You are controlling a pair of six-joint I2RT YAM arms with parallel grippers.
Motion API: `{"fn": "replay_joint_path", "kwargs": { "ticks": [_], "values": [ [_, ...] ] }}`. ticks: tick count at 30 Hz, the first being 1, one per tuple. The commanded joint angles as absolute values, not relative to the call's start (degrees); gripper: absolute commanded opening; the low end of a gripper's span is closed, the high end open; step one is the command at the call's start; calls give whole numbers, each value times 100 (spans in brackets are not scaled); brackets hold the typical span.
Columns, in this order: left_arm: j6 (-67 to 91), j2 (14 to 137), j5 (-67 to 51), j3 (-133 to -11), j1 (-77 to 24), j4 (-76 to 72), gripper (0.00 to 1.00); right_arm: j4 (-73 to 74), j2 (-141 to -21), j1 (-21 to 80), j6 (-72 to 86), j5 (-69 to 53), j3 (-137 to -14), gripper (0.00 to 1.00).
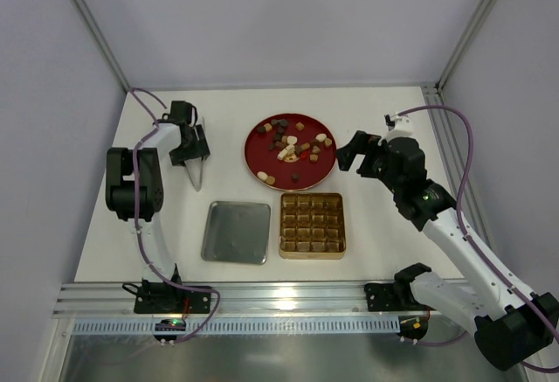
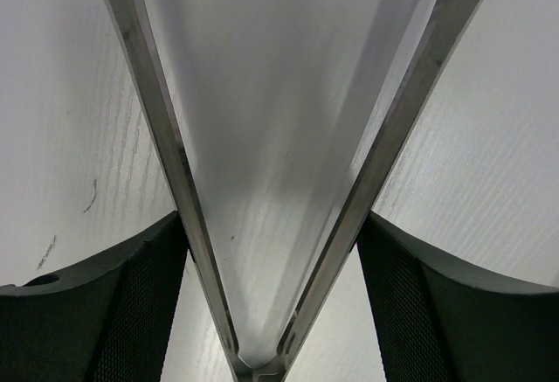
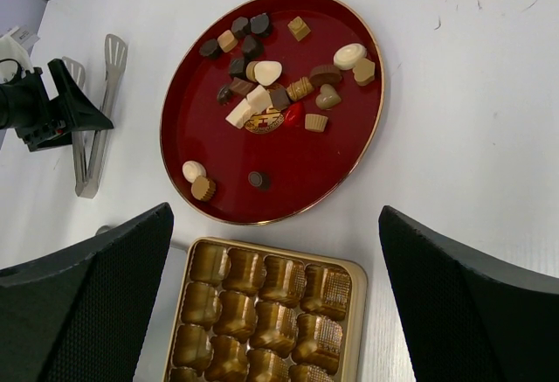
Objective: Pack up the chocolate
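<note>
- In the top external view, the chocolate (image 1: 291, 144) lies loose on the round red plate (image 1: 253, 162), which sits mid-counter toward the far edge.
- The gold tin (image 1: 342, 225) lies just beside the plate on the near-edge side, and every cell we can see looks bare. Its silver lid (image 1: 237, 232) lies flat to the tin's left.
- The left hand (image 1: 194, 156) hangs over a pair of metal tongs (image 1: 197, 175) lying on the counter (image 1: 384, 225), between the plate and the left edge.
- The right hand (image 1: 348, 150) hovers just off the plate's right rim.
- In the left wrist view, the tongs' two arms spread into a V between our fingers (image 2: 113, 312), with the hinge at the bottom. Both fingers stand right against the arms. We cannot tell whether they are pressing the tongs or only straddling them.
- In the right wrist view, our right fingers are spread wide with nothing between them. Below them the plate and the tin's top rows show, with dark, caramel and cream pieces bunched toward the plate's far half.
- We judge that packing has not begun and that the step in hand is taking up the tongs.
- The next move calls for a firm, centred squeeze near the hinge and a level lift. After that we carry the tongs to the plate without knocking any pieces off it.
</note>
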State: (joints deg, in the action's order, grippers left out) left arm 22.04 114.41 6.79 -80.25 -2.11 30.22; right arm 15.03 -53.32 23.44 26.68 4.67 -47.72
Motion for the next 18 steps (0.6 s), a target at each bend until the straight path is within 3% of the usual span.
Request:
{"fn": "replay_joint_path", "kwargs": {
  "ticks": [1, 5, 18],
  "values": [
    [2048, 11444, 712, -8060, -193, 3207, 75, 1257, -5212, 2320, 2654, 404, -4746, 100],
    [2013, 11373, 756, -7928, -202, 3269, 81, 1248, -5177, 2329, 2689, 387, -4720, 100],
    [1951, 11417, 589, -7796, -220, 3498, 85, 1231, -5098, 2329, 2733, 361, -4650, 100]
  ]
}}
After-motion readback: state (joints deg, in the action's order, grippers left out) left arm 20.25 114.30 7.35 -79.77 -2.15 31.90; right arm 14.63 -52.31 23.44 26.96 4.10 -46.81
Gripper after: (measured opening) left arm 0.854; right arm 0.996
